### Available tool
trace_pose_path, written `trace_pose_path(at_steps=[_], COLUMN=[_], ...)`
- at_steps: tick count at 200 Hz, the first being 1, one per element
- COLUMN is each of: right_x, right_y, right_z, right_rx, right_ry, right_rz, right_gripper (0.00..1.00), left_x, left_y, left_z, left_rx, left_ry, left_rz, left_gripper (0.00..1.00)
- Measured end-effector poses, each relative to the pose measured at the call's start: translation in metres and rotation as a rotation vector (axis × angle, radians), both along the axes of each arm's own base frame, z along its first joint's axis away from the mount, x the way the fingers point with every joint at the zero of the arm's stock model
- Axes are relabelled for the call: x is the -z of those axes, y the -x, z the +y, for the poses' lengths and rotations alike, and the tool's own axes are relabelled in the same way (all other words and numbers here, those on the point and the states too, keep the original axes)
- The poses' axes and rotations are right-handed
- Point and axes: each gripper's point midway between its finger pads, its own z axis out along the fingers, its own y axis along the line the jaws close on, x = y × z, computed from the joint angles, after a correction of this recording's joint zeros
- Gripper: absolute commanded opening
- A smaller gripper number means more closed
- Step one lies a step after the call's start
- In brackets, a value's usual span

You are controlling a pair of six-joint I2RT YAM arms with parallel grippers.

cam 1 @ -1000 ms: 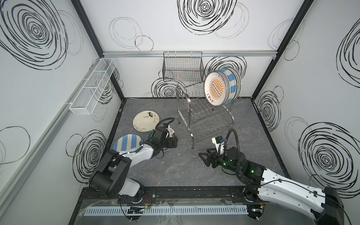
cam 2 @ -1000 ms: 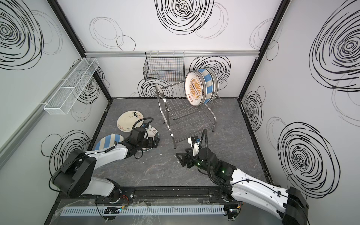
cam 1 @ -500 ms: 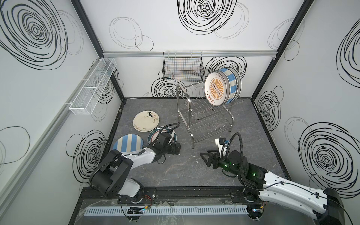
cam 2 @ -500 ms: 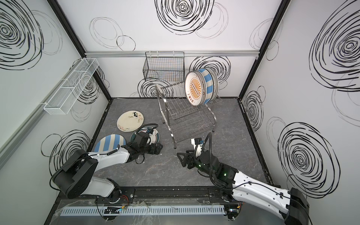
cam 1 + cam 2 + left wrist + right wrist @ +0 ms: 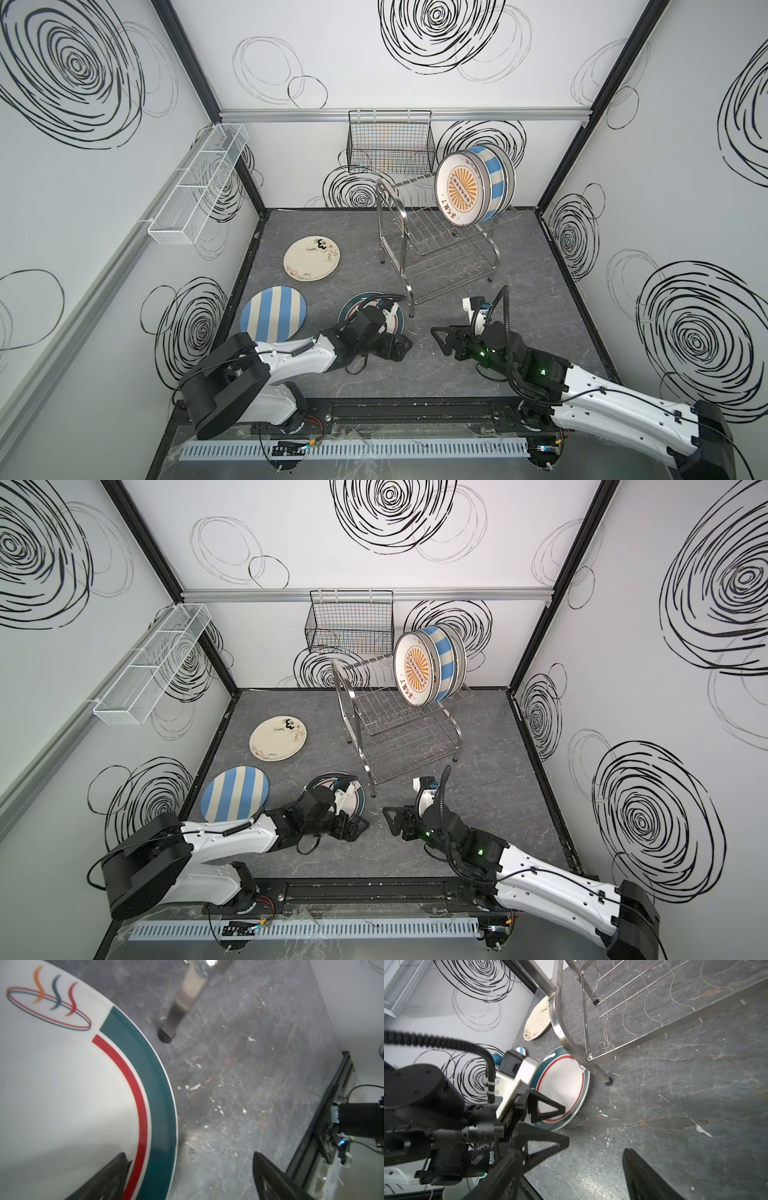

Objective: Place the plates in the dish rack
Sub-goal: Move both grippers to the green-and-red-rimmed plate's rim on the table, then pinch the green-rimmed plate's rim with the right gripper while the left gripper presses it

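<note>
Grey marbled table (image 5: 540, 291) inside white booth with black scribbled rings. Found teal-rimmed plate (image 5: 562, 1084) flat on table near front, just beside foot of dish rack (image 5: 444, 270). Blue-striped plate (image 5: 274, 311) and cream flowered plate (image 5: 311, 258) also flat, further left, apart from each other. Noted orange sunburst plate (image 5: 460, 191) upright on edge at right end of upper tier, second striped plate (image 5: 492, 178) and more behind it. Left claw (image 5: 565, 1123) apart, straddling near rim of teal-rimmed plate: one finger above white face, other off edge over table. Right claw (image 5: 441, 343) apart too, holding nothing, low over bare table, facing left claw. Judge plate stiff, brittle glazed ceramic: fairly heavy for a pinch at one edge, slick, liable to chip against steel tube or table. Best taken at raised rim on side away from rack foot, deep enough to reach past teal band. Expect droop or slip once lifted by one edge, so second hold from right claw probably useful. Cannot tell contact between fingers and glaze, nor any gap under rim for a finger. Hidden in both top views: most of teal-rimmed plate, under left arm. Cannot count plates behind sunburst one. Blurred in left wrist view: rack foot. Only a sliver of blue-striped plate in right wrist view.
</note>
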Motion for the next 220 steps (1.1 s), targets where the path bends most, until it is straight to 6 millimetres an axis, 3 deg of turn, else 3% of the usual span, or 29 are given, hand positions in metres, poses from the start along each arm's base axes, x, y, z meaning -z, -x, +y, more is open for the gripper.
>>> trace_pose_path(at_steps=[32, 66, 101, 136, 170, 196, 220], right_x=[0.03, 0.058, 0.073, 0.086, 0.091, 0.105, 0.106], right_y=[0.009, 0.011, 0.003, 0.015, 0.021, 0.015, 0.008], right_z=[0.0, 0.003, 0.005, 0.033, 0.063, 0.07, 0.078], right_rx=[-0.017, -0.047, -0.058, -0.157, -0.198, -0.146, -0.095], right_ry=[-0.011, 0.018, -0.032, 0.018, 0.01, 0.023, 0.006], right_rz=[0.072, 0.152, 0.223, 0.313, 0.335, 0.351, 0.339], right_gripper=[0.81, 0.8, 0.75, 0.76, 0.77, 0.76, 0.76], left_x=[-0.017, -0.05, -0.078, -0.087, -0.081, -0.059, -0.038], left_y=[0.014, -0.015, -0.055, -0.075, -0.08, -0.082, -0.077], left_z=[-0.006, 0.005, 0.048, 0.095, 0.128, 0.154, 0.17], left_rx=[-0.012, -0.122, -0.287, -0.425, -0.502, -0.566, -0.604], left_ry=[0.022, 0.006, 0.002, -0.025, -0.041, -0.043, -0.036], left_rz=[0.012, -0.036, -0.095, -0.134, -0.152, -0.111, -0.062], left_gripper=[0.96, 0.96, 0.96, 0.96, 0.96, 0.96, 0.96])
